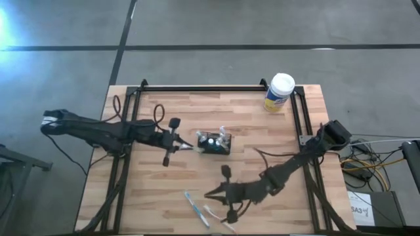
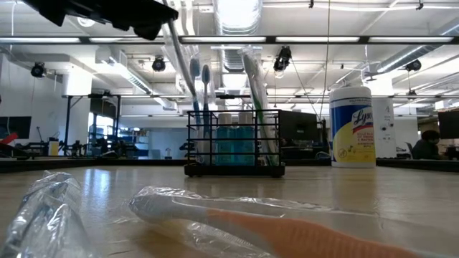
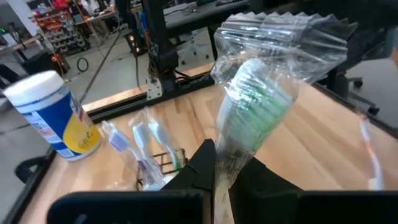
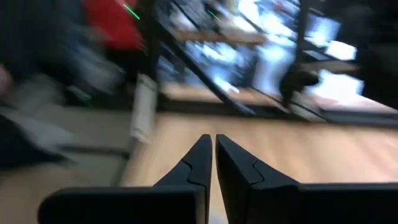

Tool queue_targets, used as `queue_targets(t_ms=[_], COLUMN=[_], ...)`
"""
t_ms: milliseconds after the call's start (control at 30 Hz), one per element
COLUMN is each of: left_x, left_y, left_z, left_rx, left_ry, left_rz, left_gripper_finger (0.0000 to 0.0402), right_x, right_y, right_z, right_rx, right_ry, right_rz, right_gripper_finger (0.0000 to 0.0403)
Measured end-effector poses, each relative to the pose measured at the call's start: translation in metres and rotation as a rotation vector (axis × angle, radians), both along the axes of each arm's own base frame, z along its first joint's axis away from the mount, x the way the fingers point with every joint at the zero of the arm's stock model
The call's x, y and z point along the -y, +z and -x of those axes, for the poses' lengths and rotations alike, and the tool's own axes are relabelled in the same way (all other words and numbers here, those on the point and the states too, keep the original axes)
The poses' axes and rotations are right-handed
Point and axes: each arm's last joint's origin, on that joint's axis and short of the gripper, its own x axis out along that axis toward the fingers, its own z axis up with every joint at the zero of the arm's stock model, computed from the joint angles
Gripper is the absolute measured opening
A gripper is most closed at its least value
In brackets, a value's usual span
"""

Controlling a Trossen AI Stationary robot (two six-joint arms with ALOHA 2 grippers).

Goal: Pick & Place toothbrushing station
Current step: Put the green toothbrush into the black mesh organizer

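Observation:
The toothbrushing station [image 1: 214, 143], a small black wire basket, stands mid-table with several toothbrushes upright in it [image 2: 233, 147]. My left gripper [image 1: 180, 145] is just to its left, shut on a toothbrush in a clear wrapper [image 3: 252, 102]. That toothbrush reaches out toward the basket [image 3: 163, 163]. My right gripper [image 1: 209, 195] hovers nearer the table's near edge, shut with nothing between its fingers [image 4: 213, 158]. Two wrapped toothbrushes [image 1: 194, 206] [image 1: 220, 219] lie flat on the table below it. My left gripper pinches the wrapped toothbrush between its two fingers [image 3: 202, 163], on the wrapper's lower part [image 3: 225, 163] away from the bristle end. The fingers come nearly level from the table's left. The brush sticks out past the fingertips, slanted, clear of the table [image 2: 176, 54].
A yellow canister with a white lid [image 1: 279, 92] stands at the far right corner. Black frame rails [image 1: 197, 88] run along the table's far and side edges. Bare wood lies between the basket and the canister.

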Motion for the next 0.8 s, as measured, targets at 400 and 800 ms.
queue_targets(t_ms=[400,800], left_x=[-0.011,-0.028], left_y=[-0.005,-0.033], left_z=[-0.016,-0.038], left_rx=[-0.093,-0.207], left_ry=[0.097,0.188], left_rz=[-0.088,0.000], left_gripper_finger=[0.0019,0.0019], right_x=[0.071,0.094], right_y=[-0.020,-0.039], right_z=[0.019,0.064], right_rx=[0.183,0.335], right_ry=[0.101,0.088], right_rz=[-0.133,-0.107], right_gripper_finger=[0.0008,0.0008])
